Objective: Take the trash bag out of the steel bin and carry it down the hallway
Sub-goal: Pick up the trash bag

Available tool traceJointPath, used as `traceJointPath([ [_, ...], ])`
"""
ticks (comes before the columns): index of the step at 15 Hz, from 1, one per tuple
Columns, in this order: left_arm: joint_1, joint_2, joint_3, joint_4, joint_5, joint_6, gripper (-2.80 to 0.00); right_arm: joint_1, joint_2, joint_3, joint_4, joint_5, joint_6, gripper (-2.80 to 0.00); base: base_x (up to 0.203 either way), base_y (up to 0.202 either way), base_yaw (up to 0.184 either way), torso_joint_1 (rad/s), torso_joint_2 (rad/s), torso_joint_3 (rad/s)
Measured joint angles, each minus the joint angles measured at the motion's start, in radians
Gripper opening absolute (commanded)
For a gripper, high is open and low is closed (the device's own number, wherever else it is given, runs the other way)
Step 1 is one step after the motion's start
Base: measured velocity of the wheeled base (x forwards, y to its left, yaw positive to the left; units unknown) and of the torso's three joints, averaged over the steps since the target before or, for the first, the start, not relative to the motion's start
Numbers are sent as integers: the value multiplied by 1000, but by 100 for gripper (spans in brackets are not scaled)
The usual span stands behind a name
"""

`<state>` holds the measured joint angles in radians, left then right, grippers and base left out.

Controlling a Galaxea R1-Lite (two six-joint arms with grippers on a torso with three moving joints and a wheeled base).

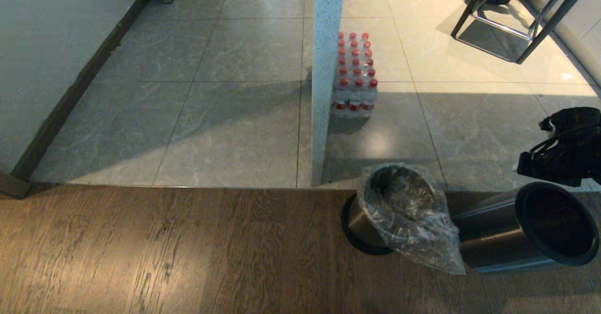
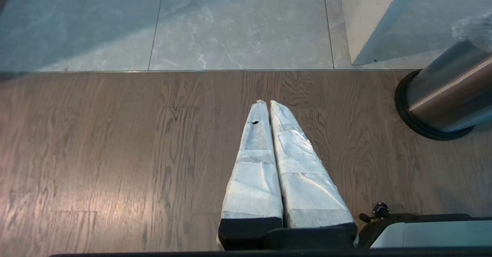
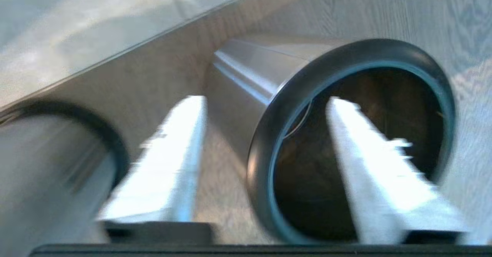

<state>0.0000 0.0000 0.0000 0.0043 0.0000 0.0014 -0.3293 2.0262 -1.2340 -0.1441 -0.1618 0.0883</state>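
The crinkled clear plastic trash bag (image 1: 413, 215) still lines the round brushed-steel bin (image 1: 371, 229) standing on the brown wood-plank floor (image 1: 164, 253), its edge draped toward a second, bagless steel bin (image 1: 526, 229). Above that one the right pincer (image 3: 265, 161) hangs released, holding nothing; the left pincer (image 2: 269, 107) is clenched, empty.

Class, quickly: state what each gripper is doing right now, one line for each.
Left gripper: shut, holding nothing, over the wood floor.
Right gripper: open, holding nothing, above the black-rimmed steel bin.
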Motion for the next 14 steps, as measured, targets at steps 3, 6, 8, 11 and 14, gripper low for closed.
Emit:
traceJointPath([
  [3, 0, 0, 0, 0, 0, 0, -280, 101, -125, 63, 150, 59, -61, -280, 0, 0, 0, 0, 0, 0],
  [6, 0, 0, 0, 1, 0, 0, -280, 190, -192, 109, 346, 80, -167, -280, 0, 0, 0, 0, 0, 0],
  [8, 0, 0, 0, 0, 0, 1, -280, 243, -191, 138, 367, 114, -197, -280, 0, 0, 0, 0, 0, 0],
  [11, 0, 0, 0, 0, 0, 0, -280, 278, -167, 141, 369, 296, -166, -280, 0, 0, 0, 0, 0, 0],
  [14, 0, 0, 0, 0, 0, 0, -280, 296, -131, 139, 339, 379, -155, 0, 0, 0, 0, 0, 0, 0],
])
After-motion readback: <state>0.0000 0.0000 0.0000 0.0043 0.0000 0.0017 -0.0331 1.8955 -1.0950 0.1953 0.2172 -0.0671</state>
